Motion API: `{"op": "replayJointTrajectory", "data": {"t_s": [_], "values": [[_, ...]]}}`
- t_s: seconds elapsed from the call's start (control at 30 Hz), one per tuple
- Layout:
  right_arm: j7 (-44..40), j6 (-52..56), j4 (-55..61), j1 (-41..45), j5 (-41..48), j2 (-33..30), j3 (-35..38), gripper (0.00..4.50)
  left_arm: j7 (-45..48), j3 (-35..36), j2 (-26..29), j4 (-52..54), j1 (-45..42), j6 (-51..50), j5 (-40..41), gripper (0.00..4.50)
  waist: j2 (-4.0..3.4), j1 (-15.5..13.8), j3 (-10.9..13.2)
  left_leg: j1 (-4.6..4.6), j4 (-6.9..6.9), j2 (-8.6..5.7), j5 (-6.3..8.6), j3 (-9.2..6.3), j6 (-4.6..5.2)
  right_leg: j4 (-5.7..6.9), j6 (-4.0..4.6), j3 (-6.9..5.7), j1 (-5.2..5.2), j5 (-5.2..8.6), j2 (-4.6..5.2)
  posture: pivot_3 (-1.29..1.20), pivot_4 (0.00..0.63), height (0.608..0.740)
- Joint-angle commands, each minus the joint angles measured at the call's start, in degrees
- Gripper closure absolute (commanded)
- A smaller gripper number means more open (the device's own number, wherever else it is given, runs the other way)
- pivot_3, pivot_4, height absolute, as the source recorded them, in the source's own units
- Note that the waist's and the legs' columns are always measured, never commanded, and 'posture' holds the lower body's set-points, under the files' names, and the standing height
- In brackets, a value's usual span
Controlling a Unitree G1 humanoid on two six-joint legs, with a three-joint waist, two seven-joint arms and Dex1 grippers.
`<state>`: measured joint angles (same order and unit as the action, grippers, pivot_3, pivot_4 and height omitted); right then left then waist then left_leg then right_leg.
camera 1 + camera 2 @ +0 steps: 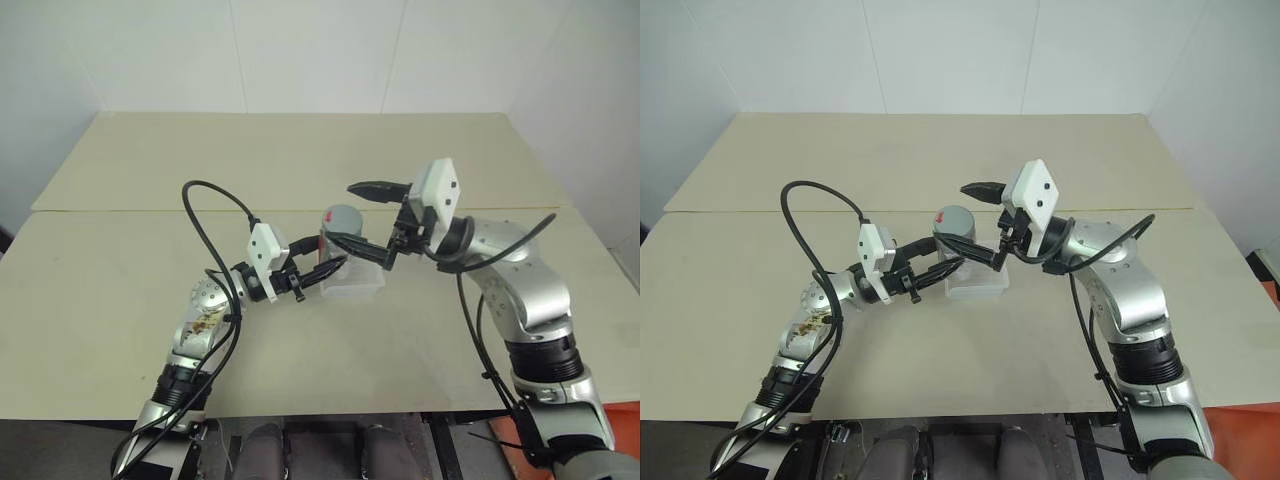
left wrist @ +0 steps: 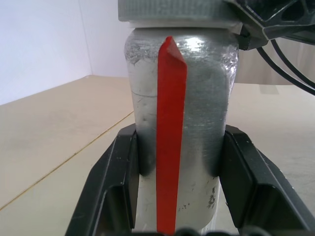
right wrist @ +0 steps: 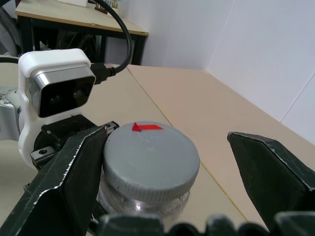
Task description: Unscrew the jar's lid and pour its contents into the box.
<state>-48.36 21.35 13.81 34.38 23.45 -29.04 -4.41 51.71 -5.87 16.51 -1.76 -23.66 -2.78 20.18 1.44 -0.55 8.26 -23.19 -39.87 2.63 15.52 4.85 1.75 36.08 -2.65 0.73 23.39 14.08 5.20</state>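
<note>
**Jar held above the box, lid still on**

We see the left gripper (image 1: pixel 318 270) pinching the jar (image 2: pixel 179 118) by its body — a black finger (image 2: pixel 110 189) pressed against each side, the red stripe of the label facing the wrist camera. The jar stands upright, raised over the worktop (image 1: pixel 120 300) near its middle, just above the clear box (image 1: pixel 355 283), which rests on the surface well away from every edge. The grey lid (image 3: pixel 150 155) with its red mark sits on the jar. Our right gripper (image 1: pixel 368 220) is spread wide around the lid — one finger (image 3: pixel 64 182) just beside its rim, the other apart from it. We cannot make out the contents.
</note>
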Motion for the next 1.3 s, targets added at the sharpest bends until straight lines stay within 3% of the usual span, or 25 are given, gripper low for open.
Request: {"op": "replayJointTrajectory", "data": {"t_s": [0.03,0.73,1.3], "values": [[0.5,-1.5,1.0,-0.6,0.0,-1.7,3.7,0.03,0.5,0.3,0.0,1.5,-0.6,1.6,0.3,2.57,0.00,0.0,0.0,0.00,0.00,0.00,0.00,0.00,0.00,0.00,0.00,0.00,0.00,0.00,0.00,0.00,0.150,0.740],[-1.1,0.1,4.1,-3.1,3.6,-3.4,3.7,0.03,0.9,0.2,-0.2,0.9,-1.0,1.9,0.1,2.57,0.00,0.0,0.0,0.00,0.00,0.00,0.00,-0.01,0.00,0.00,0.00,0.00,0.00,0.00,0.00,0.00,0.150,0.740],[-1.6,5.3,1.8,0.5,6.3,0.0,2.3,0.03,0.3,0.1,-0.7,1.3,-0.3,2.5,-0.1,2.57,0.00,0.0,0.0,0.00,0.00,0.00,0.00,-0.03,0.00,0.00,0.00,0.00,0.00,0.00,0.00,0.00,0.150,0.740]]}}
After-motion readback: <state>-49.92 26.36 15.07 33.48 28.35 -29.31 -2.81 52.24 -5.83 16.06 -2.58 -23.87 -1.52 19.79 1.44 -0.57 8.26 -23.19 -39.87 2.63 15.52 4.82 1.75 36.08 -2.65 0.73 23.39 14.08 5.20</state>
